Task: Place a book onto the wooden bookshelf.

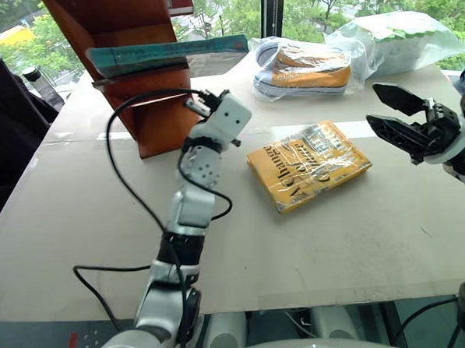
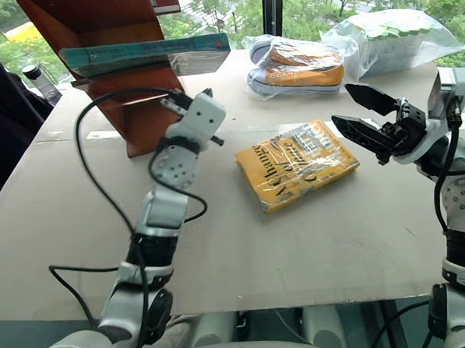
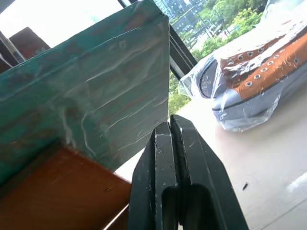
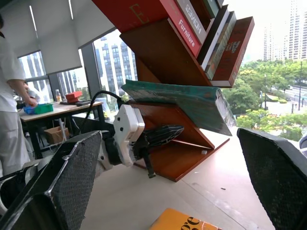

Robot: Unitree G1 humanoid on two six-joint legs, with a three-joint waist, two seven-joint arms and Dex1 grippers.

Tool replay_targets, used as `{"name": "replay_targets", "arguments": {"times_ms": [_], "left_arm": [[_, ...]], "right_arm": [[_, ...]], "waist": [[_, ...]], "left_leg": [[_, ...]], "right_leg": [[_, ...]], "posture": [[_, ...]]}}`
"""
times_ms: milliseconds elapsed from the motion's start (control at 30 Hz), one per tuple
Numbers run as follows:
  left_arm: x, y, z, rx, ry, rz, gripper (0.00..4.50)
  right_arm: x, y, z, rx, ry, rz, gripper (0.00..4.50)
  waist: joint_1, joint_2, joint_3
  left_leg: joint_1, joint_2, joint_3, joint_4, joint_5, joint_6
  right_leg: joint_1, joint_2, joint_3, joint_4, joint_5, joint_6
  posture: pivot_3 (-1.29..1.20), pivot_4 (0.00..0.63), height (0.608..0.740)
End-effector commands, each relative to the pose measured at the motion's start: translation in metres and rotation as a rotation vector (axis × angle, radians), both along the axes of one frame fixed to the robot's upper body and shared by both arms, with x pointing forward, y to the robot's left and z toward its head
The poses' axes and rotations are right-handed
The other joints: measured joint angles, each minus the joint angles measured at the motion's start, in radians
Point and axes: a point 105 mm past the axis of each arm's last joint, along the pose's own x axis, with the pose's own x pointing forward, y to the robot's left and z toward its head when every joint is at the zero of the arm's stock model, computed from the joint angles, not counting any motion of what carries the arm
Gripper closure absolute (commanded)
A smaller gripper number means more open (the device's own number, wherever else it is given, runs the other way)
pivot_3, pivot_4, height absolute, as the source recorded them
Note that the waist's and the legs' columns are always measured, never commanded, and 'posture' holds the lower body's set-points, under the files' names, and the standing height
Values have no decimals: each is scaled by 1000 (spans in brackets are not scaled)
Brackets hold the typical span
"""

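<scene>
The teal-green book (image 1: 164, 54) in clear wrap lies flat on a low step of the reddish-brown wooden bookshelf (image 1: 161, 127), at the table's far left. Its right end juts past the shelf's edge. My left gripper (image 4: 178, 129) is shut with nothing between its fingers, and it points past the shelf's right side, just under the book's jutting end. Its fingertips (image 3: 163, 132) sit close below the book's jutting edge, and I cannot tell whether they touch it. My right gripper (image 1: 373, 104) hangs open and empty over the table's right side, far from the shelf.
A yellow-orange wrapped book (image 1: 308, 164) lies mid-table between my arms. A pair of orange shoes in plastic (image 1: 305, 66) and a bulky plastic bag (image 1: 401, 40) sit at the back right. Other books (image 4: 192, 24) fill the upper shelves. A person (image 4: 9, 96) stands at a far desk.
</scene>
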Motion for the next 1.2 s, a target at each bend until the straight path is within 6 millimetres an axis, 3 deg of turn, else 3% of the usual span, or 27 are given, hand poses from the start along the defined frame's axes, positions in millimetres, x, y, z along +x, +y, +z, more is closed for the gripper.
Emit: {"name": "replay_targets", "arguments": {"times_ms": [33,267,567,700,1000,1200], "left_arm": [[15,-30,2,-52,-29,-57,4455],[39,-53,21,-60,-104,25,4455],[41,-46,54,-98,-234,173,4455],[40,-33,63,-110,-293,250,4455],[39,-24,69,-150,-320,303,4455],[41,-16,57,-156,-293,356,4455]], "right_arm": [[-9,-3,15,-3,-59,-12,0],[-10,-1,16,-2,-68,-15,0],[-15,-6,15,-3,-71,-40,0],[-17,-7,15,-2,-71,-47,0],[-17,-6,21,16,-76,-28,0],[-19,-2,23,23,-73,14,0]], "waist": [[0,0,0],[-3,-1,1],[-1,-1,1],[-2,-1,1],[-2,-1,1],[-3,-1,1]], "left_leg": [[0,-1,0,0,0,0],[-2,-1,0,0,0,0],[-4,-1,-1,0,0,0],[-6,-1,-1,0,0,0],[-12,-1,-2,2,0,0],[-13,-1,-2,2,0,0]], "right_leg": [[0,-1,0,0,0,0],[-2,-1,-1,0,-1,1],[-2,-1,-3,0,-1,1],[-4,-1,-3,0,-1,1],[-10,-1,-4,0,-1,1],[-10,-1,-4,0,0,2]], "posture": [[0,150,693],[0,150,693],[0,150,693],[0,150,693],[0,150,693],[0,150,693]]}}
